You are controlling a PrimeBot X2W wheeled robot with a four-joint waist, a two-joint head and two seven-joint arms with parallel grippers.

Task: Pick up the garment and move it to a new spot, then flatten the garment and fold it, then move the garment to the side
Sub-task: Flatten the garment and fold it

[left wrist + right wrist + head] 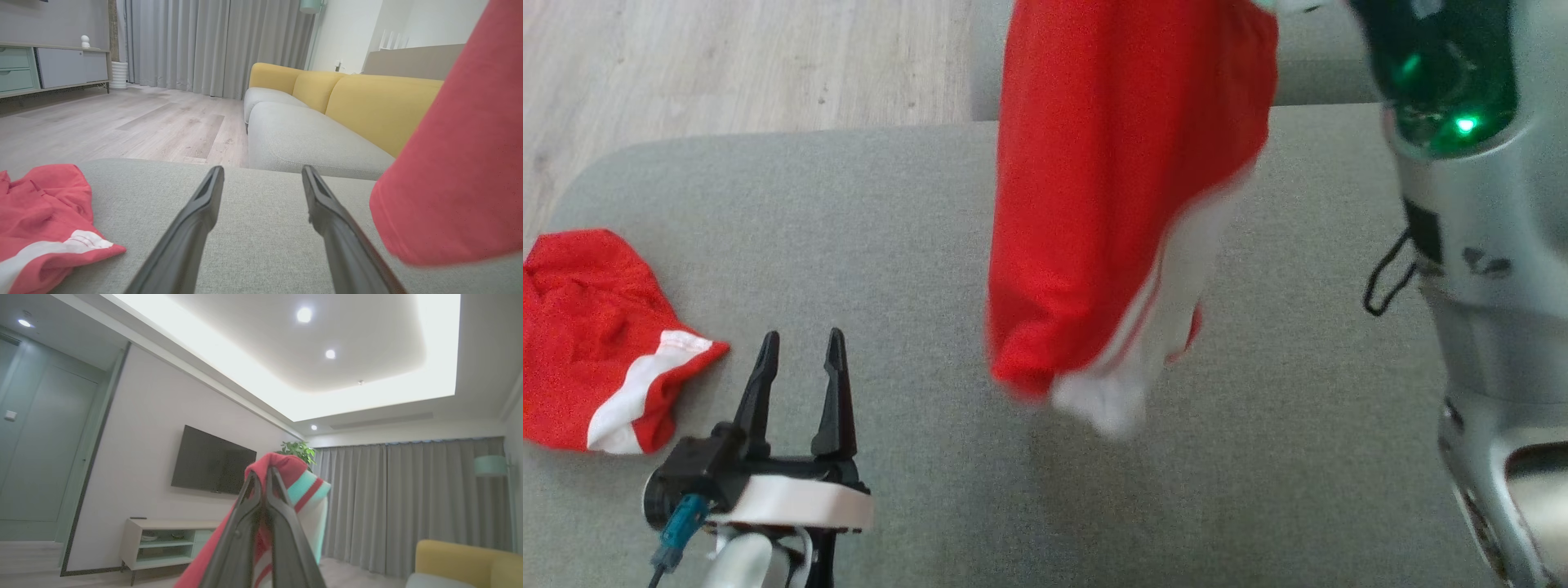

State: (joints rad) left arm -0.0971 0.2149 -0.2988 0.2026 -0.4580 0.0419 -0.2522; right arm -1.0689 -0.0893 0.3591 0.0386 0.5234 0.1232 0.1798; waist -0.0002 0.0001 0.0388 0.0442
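Hovering low over the grey cushion (890, 245), the left tool (802, 335) has its fingers apart and empty, probably ready to catch a hem. Beside it a second garment (588, 335) lies crumpled, red with a white stripe. Further on, the garment (1111, 204) hangs over the cushion, clamped at its top by the right tool (262, 473) and held high, likely so the thin, soft red cloth drapes straight. Beyond are a yellow sofa (367, 102) and pale wood floor (727, 65).

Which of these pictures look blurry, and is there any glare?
Head view: the hanging garment is motion-blurred at its hem, the crumpled garment sharp. Left wrist view: the hanging garment's lower edge smears. Right wrist view: the ceiling light blows out.
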